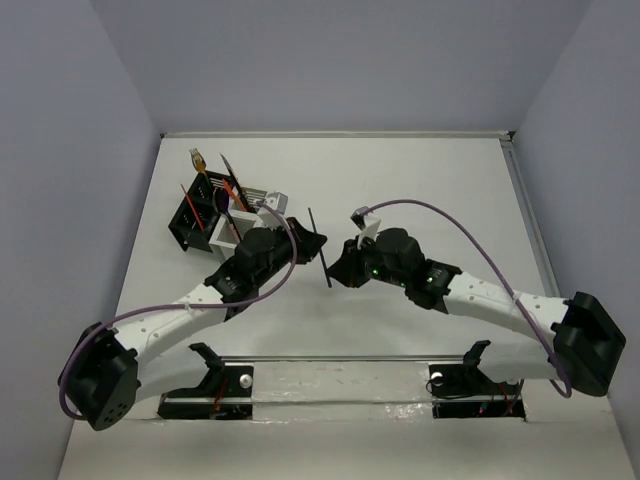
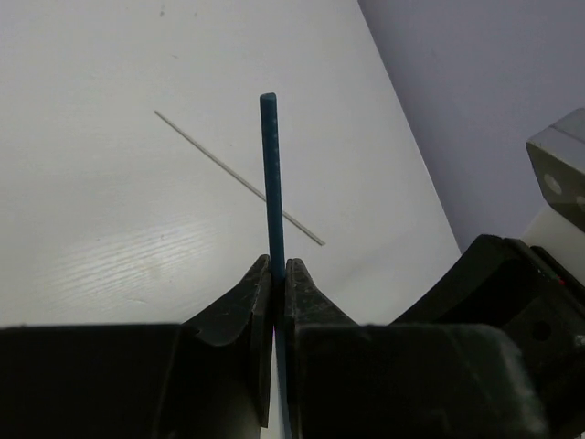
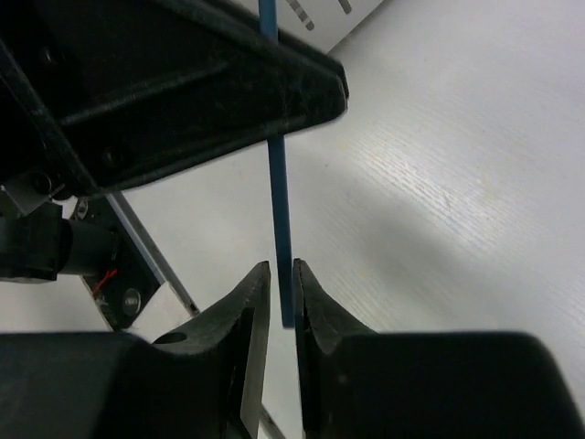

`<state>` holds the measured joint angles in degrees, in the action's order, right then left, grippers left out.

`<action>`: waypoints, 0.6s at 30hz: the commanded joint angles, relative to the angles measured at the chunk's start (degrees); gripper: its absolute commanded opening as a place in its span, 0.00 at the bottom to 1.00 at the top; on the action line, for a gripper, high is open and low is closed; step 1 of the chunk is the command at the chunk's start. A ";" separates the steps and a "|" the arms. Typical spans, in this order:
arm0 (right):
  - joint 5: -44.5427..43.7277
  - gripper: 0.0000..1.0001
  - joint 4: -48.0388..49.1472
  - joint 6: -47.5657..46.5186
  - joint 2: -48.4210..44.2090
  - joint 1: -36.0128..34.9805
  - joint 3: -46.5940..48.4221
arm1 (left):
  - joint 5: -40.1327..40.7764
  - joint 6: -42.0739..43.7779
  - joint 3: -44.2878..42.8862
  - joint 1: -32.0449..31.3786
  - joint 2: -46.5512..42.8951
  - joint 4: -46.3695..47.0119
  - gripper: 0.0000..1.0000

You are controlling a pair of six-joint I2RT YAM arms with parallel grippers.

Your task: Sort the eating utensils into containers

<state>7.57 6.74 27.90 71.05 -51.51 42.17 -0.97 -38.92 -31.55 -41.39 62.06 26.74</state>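
A teal stick (image 1: 319, 247) is held off the table between my two grippers. My left gripper (image 1: 303, 243) is shut on it; in the left wrist view the stick (image 2: 270, 174) rises straight out of the closed jaws (image 2: 277, 265). My right gripper (image 1: 337, 268) is slightly open around the stick's other end (image 3: 279, 210), with a gap on the left of the stick between its fingertips (image 3: 281, 267). The black caddy (image 1: 192, 218) and the white caddy (image 1: 228, 236) stand left of my left gripper. They hold several utensils, among them a gold fork (image 1: 197, 160) and an orange piece (image 1: 233, 189).
A thin white stick (image 2: 238, 178) lies on the table beyond my left gripper. My left gripper's black body (image 3: 183, 82) fills the top of the right wrist view. The arms' mounting rail (image 1: 340, 375) runs along the near edge. Walls enclose the table.
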 commanded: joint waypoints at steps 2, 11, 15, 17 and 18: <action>2.18 0.41 2.31 0.40 -2.58 -1.05 -0.60 | 6.77 5.68 -5.79 0.60 -3.08 -4.49 0.00; 0.95 0.81 1.52 -1.88 -7.50 -1.05 -2.44 | 13.89 12.72 -17.64 7.53 -8.18 -16.89 0.00; 0.25 0.81 2.13 -2.15 -7.24 -1.05 -3.94 | 14.94 13.16 -22.58 14.92 -9.85 -22.07 0.00; -0.80 0.81 2.66 -2.50 -7.15 -1.05 -4.73 | 17.22 15.34 -25.13 17.99 -9.59 -24.01 0.00; -1.15 0.81 2.57 -2.76 -6.98 -1.05 -4.64 | 18.19 16.32 -27.75 21.14 -8.72 -26.19 0.00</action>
<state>8.51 7.09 26.79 64.18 -52.21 38.48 12.75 -26.98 -53.08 -25.98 53.45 6.17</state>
